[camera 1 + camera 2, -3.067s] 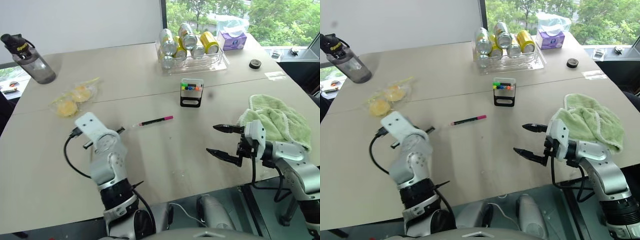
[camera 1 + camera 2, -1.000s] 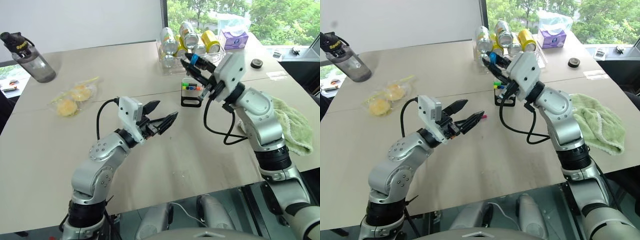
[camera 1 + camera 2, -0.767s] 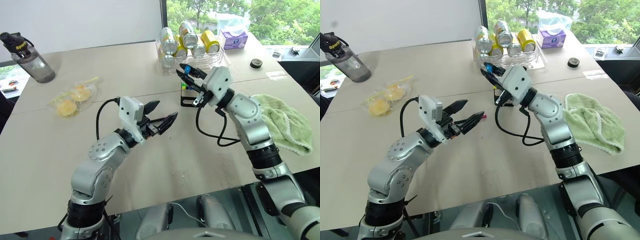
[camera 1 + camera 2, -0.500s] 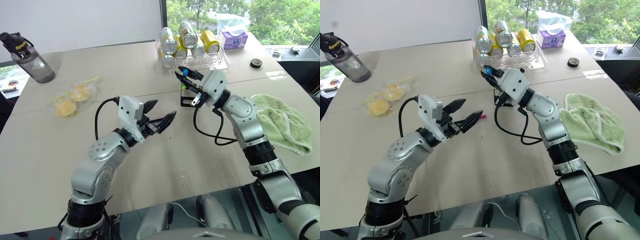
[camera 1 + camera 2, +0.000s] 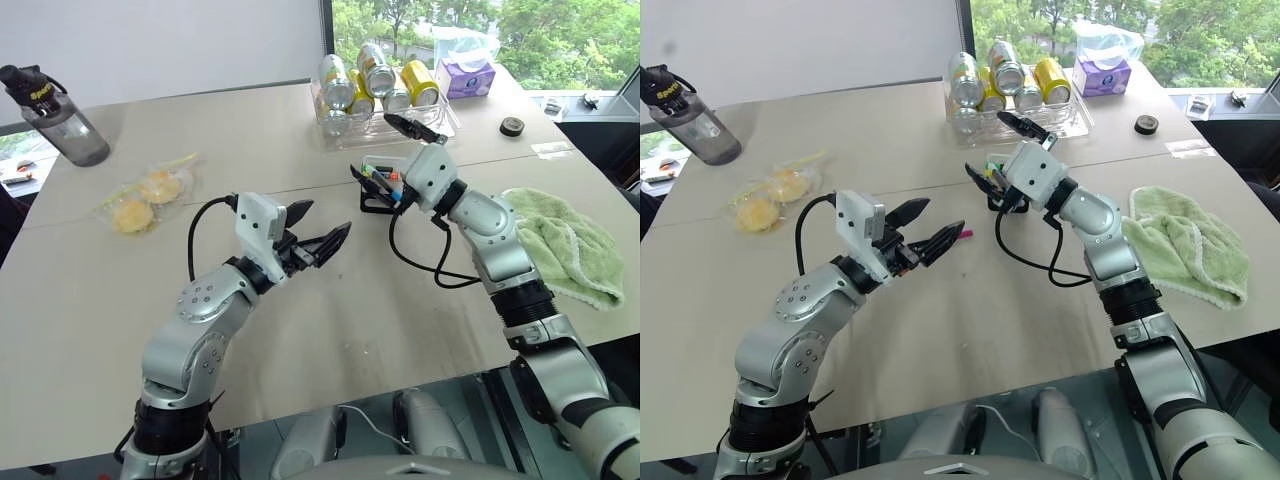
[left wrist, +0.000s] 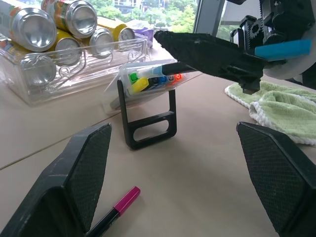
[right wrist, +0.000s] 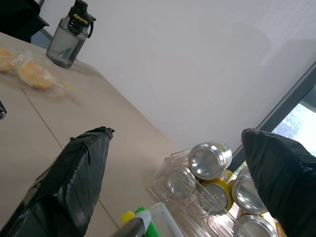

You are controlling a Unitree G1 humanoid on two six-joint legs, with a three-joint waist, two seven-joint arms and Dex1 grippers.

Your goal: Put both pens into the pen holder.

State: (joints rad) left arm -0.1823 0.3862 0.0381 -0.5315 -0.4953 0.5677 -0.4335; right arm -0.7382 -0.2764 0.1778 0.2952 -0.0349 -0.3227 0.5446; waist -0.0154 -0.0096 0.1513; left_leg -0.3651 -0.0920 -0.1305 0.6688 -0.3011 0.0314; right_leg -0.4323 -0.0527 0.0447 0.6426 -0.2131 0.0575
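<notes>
1. Our right hand (image 5: 392,150) gapes wide over the pen holder (image 5: 383,186), holding nothing.
2. The pink-capped pen (image 6: 112,214) lies on the tabletop (image 5: 320,330) just beneath our spread left hand (image 5: 318,229), the nearer one, barrel running crosswise.

Cans in clear tray (image 5: 436,125); green towel (image 5: 565,245); water bottle (image 5: 55,115).
</notes>
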